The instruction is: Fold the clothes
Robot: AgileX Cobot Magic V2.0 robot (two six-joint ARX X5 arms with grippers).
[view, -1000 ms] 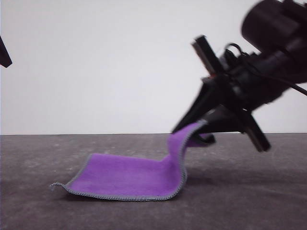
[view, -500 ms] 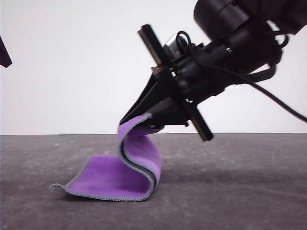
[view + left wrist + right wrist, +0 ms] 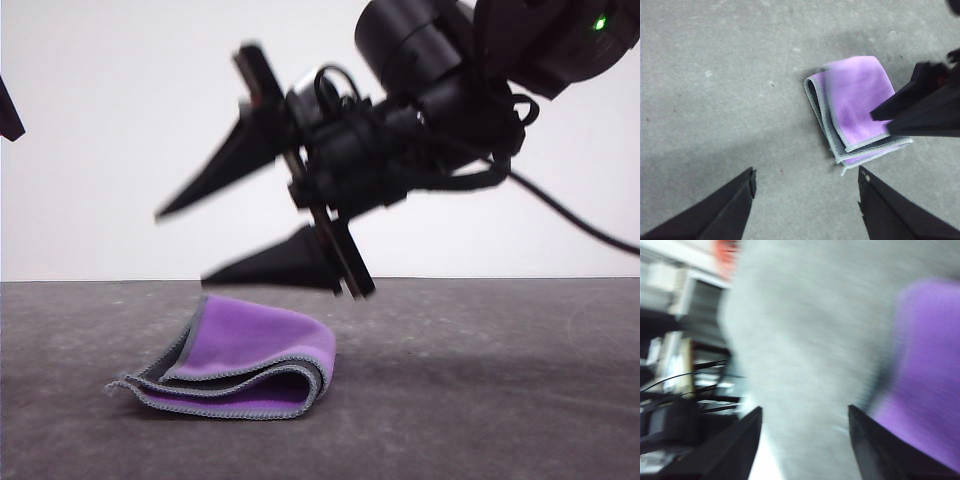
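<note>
My right gripper [image 3: 180, 245] hangs wide open and empty just above the cloth [image 3: 235, 362], which lies folded in half on the table [image 3: 480, 400]. My left gripper [image 3: 805, 192], also open and empty, hovers nearby. I'd lift clear without snagging the top layer.

The front view sits low, near the level of the grey surface [image 3: 480, 420], looking forward across it to a pale wall, close to the folded purple cloth [image 3: 240, 360]. The left wrist view looks steeply down on the same cloth [image 3: 855, 107] from above and a little off. The right wrist view, blurred, looks along the surface with the cloth [image 3: 925, 370] close at one edge
</note>
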